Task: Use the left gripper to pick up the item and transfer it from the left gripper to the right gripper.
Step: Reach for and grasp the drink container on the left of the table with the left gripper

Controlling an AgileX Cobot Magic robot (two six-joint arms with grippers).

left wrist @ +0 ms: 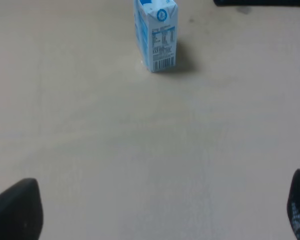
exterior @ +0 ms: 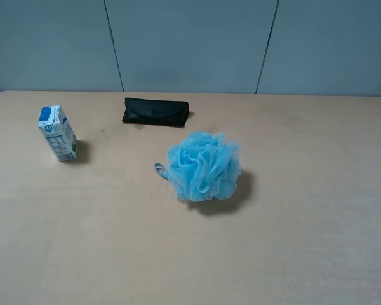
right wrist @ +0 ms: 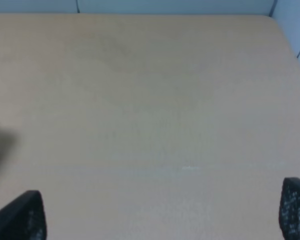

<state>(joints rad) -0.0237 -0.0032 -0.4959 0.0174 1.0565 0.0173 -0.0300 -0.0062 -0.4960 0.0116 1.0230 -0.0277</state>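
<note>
Milk carton [exterior: 57, 133]: upright, long axis vertical, gable up, far left on table [exterior: 292, 241], left of black pouch [exterior: 155, 112]. Left gripper [left wrist: 157, 215]: facing it from nearer, jaws spread, empty. Right gripper [right wrist: 162, 215]: jaws spread, empty, over table.

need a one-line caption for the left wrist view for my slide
Open left gripper, holding nothing, faces an upright white-and-blue milk carton standing well ahead on the tan table.

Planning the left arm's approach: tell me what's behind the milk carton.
Bare table behind the milk carton; the black pouch lies off to the side. The spot right behind its base is hidden.
</note>
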